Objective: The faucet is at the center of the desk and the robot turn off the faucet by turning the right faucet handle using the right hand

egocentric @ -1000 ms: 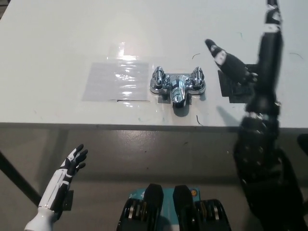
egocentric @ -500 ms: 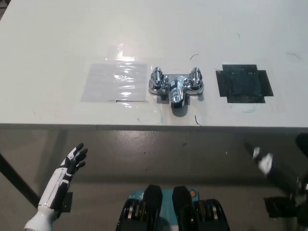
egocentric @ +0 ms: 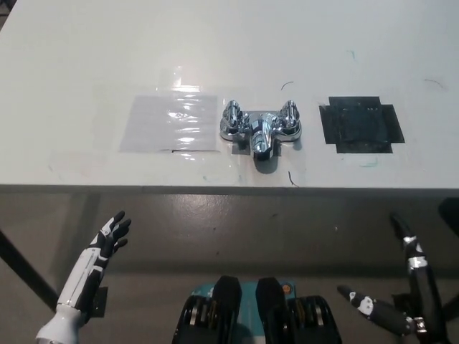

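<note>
White desk (egocentric: 86, 64) holds the faucet (egocentric: 259, 129); below it, right hand (egocentric: 401, 308) and left hand (egocentric: 107, 240) hang splayed, empty.

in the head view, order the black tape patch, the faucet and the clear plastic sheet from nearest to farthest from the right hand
From the right hand, low at the picture's right:
1. Black tape patch, right side of the desk.
2. Faucet, centre.
3. Clear plastic sheet, left of the faucet.

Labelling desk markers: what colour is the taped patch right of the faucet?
Black, seen clearly in the head view.

Faucet (egocentric: 259, 130) mid-desk (egocentric: 86, 50), between sheet (egocentric: 170, 122) left, patch (egocentric: 361, 124) right.
</note>
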